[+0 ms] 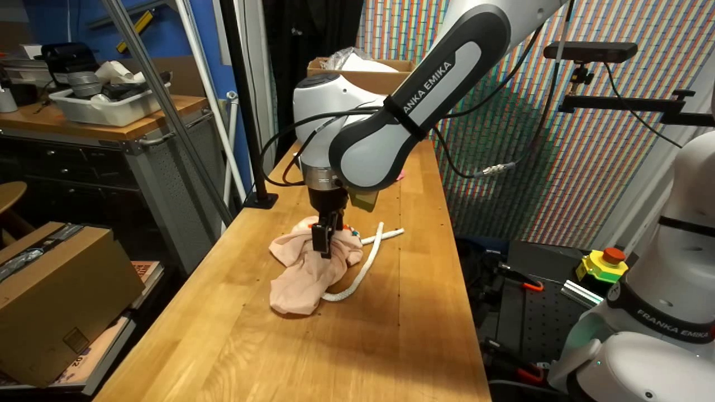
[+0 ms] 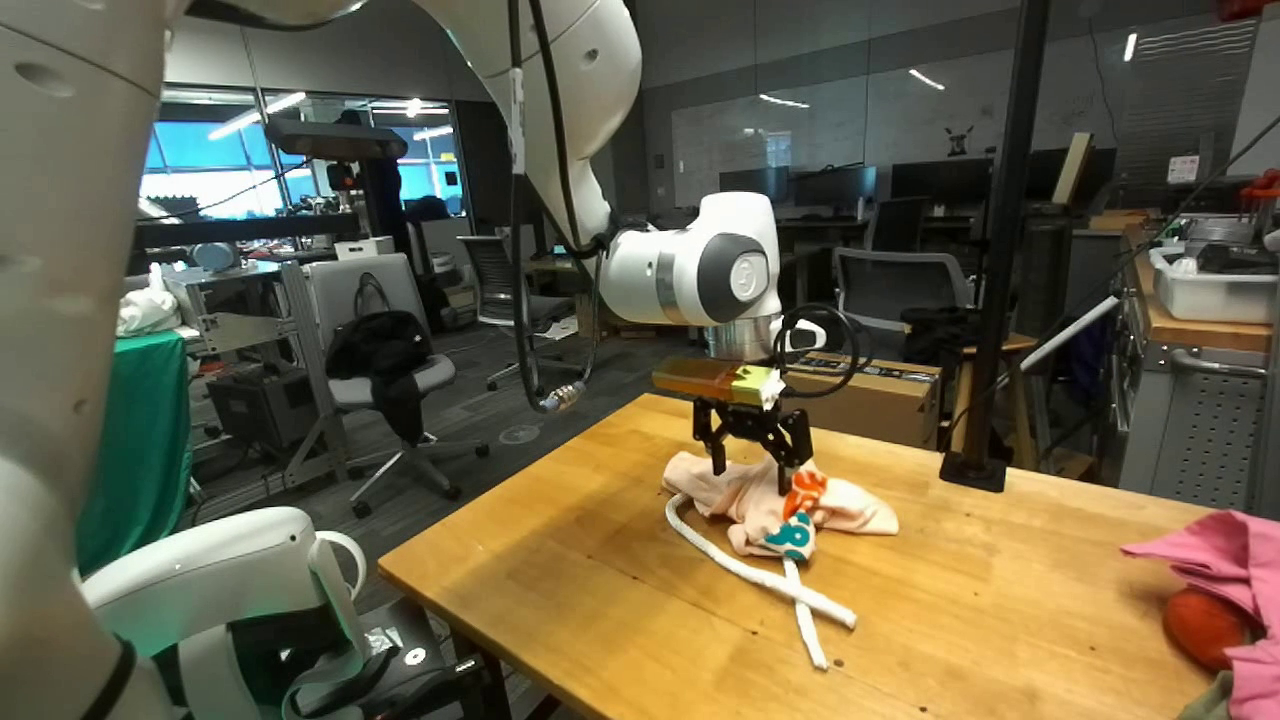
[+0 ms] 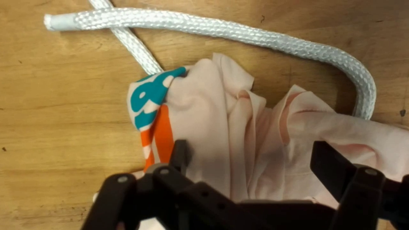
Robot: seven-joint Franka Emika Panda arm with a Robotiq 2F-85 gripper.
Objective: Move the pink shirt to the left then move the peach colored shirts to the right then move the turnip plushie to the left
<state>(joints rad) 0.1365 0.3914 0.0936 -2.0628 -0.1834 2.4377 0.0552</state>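
The end effector [image 3: 249,151] hangs spread over the peach shirt [image 3: 217,134]; white rope [image 3: 223,28] curls from beneath.

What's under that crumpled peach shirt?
White rope goes under the peach shirt at two spots; whether those stretches join, or anything else lies there, is hidden.

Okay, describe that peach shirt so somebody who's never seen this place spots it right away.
Find the wooden table with the black post, then the open gripper above it. Crumpled below the gripper lies the peach shirt, with a white rope emerging from underneath. Paler than the pink cloth farther along, and unlike the plain rope, it bears a teal and orange print.
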